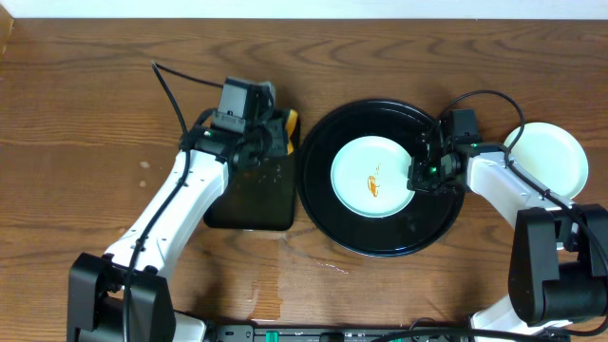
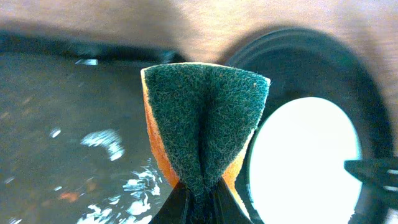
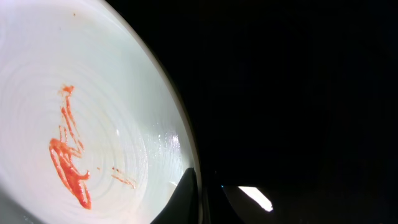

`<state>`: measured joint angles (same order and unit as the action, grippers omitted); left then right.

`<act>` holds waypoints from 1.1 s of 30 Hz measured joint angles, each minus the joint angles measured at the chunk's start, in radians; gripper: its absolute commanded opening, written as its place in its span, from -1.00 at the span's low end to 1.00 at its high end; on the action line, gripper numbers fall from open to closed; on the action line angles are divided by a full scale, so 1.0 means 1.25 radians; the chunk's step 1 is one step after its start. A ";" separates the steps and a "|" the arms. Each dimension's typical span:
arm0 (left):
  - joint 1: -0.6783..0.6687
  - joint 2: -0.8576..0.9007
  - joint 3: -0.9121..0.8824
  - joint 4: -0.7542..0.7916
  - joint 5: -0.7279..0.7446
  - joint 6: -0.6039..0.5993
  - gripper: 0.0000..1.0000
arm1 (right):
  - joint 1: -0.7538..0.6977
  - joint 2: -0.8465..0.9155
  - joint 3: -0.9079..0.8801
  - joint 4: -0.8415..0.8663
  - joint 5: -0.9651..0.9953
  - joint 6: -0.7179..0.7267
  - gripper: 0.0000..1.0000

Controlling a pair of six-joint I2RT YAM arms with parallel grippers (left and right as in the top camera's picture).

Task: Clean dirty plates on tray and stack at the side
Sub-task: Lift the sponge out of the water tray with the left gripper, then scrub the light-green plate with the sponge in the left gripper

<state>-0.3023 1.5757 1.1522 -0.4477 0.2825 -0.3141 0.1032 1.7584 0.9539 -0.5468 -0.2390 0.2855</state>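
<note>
While left hand (image 2: 198, 200) pinches sponge (image 2: 205, 124), right hand (image 3: 200, 190) grips plate (image 3: 93, 112).

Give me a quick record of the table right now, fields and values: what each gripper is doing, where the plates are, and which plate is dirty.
left gripper: shut on a green-and-orange sponge, over the rectangular black tray
right gripper: at the right rim of the plate on the round tray; shut
round black tray: holds one pale mint plate
dirty plate: that one, with an orange sauce smear near its centre
other plate: on the wooden table, right of the round tray, no smear visible
plates in view: two
</note>
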 measured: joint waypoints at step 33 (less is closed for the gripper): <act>-0.377 0.340 0.034 0.274 0.049 -0.018 -0.85 | 0.000 0.000 0.000 -0.001 0.000 0.000 -0.97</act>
<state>-0.7731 2.0010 1.1942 -0.1051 0.3439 -0.3370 0.1032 1.7584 0.9539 -0.5484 -0.2394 0.2855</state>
